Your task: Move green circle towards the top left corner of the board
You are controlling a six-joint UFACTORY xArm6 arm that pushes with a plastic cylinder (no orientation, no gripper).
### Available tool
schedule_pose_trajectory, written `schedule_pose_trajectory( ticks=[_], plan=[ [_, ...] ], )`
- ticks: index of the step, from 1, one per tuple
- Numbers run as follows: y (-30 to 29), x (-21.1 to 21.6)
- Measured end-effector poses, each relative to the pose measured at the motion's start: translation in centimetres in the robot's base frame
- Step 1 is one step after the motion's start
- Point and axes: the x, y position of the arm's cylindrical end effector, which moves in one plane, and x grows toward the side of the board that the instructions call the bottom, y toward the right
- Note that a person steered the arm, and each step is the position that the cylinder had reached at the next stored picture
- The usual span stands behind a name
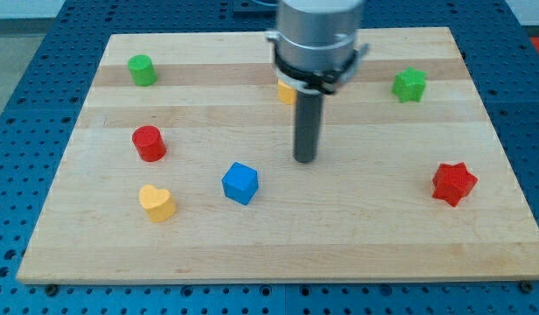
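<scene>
The green circle (143,69) stands near the board's top left corner, on the wooden board (357,236). My tip (305,160) rests near the board's middle, far to the right of and below the green circle. The blue cube (240,183) lies just left of and below my tip. My tip touches no block.
A red circle (149,143) and a yellow heart (156,202) lie at the left. A green star (409,84) is at the top right, a red star (453,183) at the right. A yellow block (287,91) is partly hidden behind the arm.
</scene>
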Motion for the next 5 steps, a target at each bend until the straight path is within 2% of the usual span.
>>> schedule_pose_trajectory(
  ticks=[2, 3, 4, 5],
  plan=[
    [-6.1, -4.9],
    [-10.2, -6.5],
    [-10.3, -6.7],
    [-14.7, -8.8]
  ],
)
